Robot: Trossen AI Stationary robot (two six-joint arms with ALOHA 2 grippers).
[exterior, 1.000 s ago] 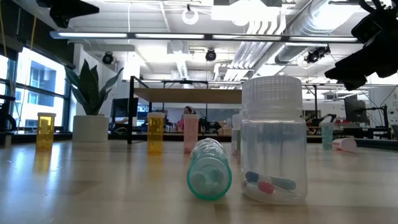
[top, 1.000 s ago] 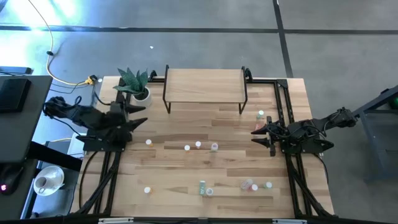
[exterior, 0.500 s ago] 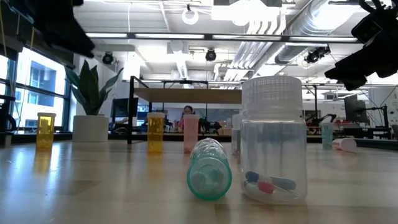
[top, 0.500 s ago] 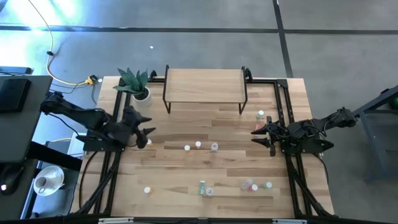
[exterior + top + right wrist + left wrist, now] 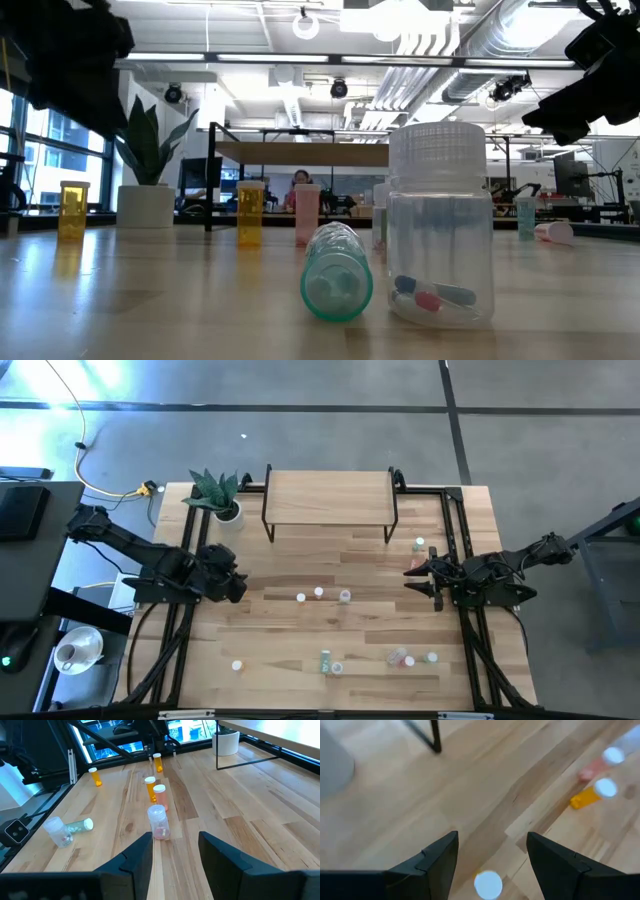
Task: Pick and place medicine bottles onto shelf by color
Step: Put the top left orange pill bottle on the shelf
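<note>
The left gripper [image 5: 490, 857], fingers apart, is hovering over a light, slippery-looking white-capped orange plastic bottle [image 5: 488, 884]; gripping mid-body seems safest. The right gripper [image 5: 175, 851], at three o'clock, is waiting, fingers apart.

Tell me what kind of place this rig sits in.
Likely an open-plan robotics lab or workshop: exposed ducts and strip lights overhead, more workbenches behind, a concrete floor around the table.

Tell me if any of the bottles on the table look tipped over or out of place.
Yes. A green bottle lies on its side near the table's front edge, beside an upright clear bottle. Farther right, a pink bottle also lies toppled. The shelf holds none.
</note>
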